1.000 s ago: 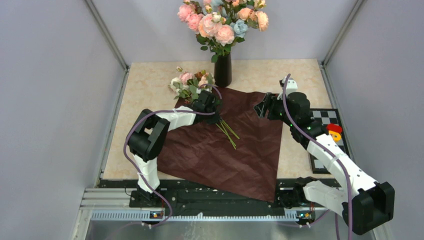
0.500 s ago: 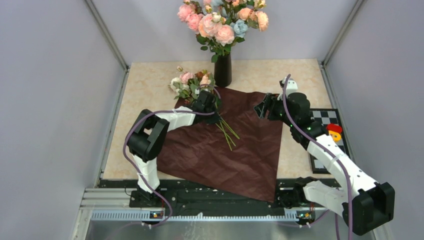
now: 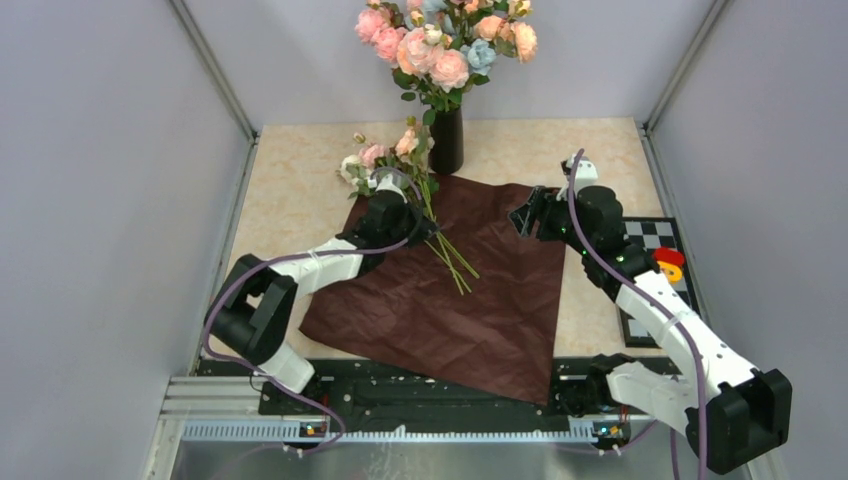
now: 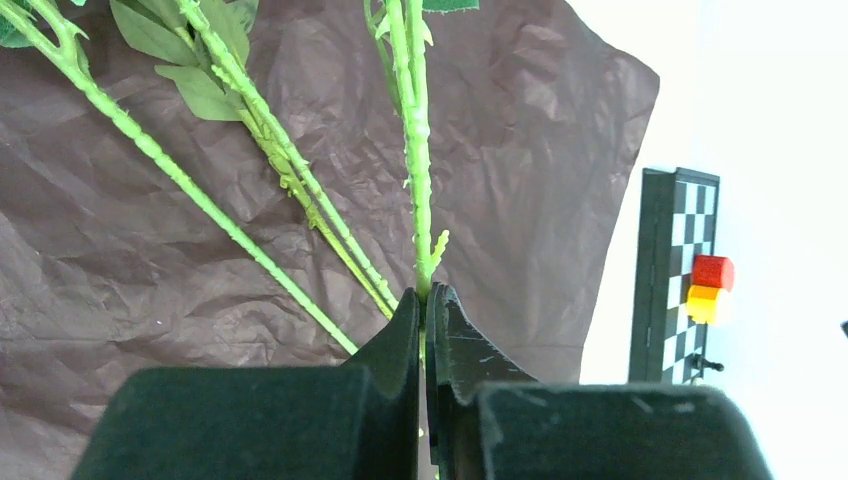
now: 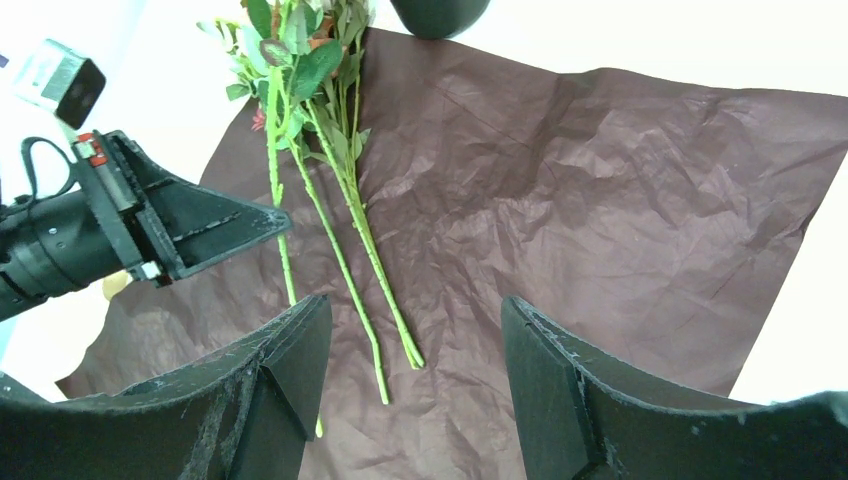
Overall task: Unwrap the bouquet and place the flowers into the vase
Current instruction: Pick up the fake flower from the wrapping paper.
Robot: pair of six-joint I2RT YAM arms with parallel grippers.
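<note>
Left arm's elbow has swung lower left; left gripper pinches one flower stem near centre, right gripper gapes over the maroon paper, centre right.

The white-shelled, black-jointed left arm and right arm trail purple cables and end in matte black wedge-shaped fingers.

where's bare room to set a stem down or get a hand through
Free: bare table left of the paper; back-right stretch between vase and checkerboard; the paper's near half. Crowded: flowers, left gripper, vase.
</note>
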